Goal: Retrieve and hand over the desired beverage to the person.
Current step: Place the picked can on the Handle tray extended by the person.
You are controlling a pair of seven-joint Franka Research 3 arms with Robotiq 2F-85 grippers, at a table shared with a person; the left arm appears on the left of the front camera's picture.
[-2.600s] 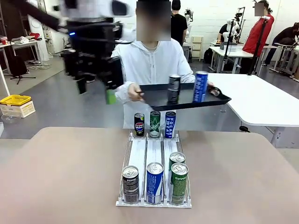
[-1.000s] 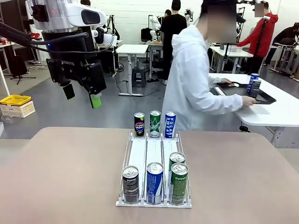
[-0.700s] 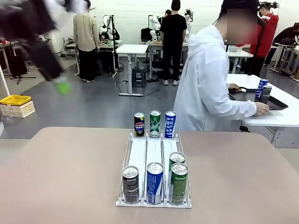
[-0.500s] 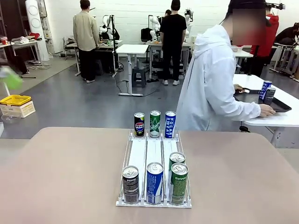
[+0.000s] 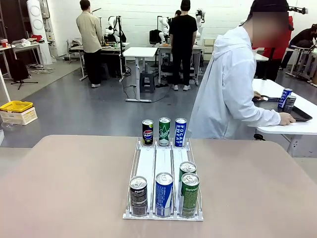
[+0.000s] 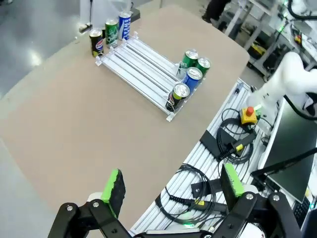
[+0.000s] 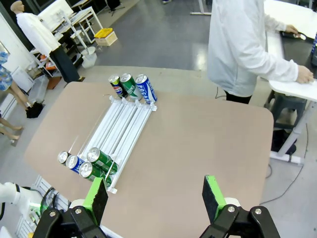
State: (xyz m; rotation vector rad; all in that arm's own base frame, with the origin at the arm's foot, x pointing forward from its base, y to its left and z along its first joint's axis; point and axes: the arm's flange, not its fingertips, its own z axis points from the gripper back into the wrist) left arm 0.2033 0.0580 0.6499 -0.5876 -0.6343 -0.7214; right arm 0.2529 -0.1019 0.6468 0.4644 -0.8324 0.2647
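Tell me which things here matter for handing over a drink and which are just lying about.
Part of the job:
- can rack on the table
- Pepsi can, green can, Pocari Sweat can at its far end
- four cans at its near end
- person in white jacket
- left gripper, right gripper, both open
- black tray on the side table

Just lying about:
- yellow bin

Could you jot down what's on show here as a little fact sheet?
Table: tan table
Rack: clear three-lane rack
Near end: four cans
Far end: three upright cans, Pepsi can among them
Person: white jacket, turned aside, hand on black tray
Left end effector: open, empty
Right end effector: open, empty
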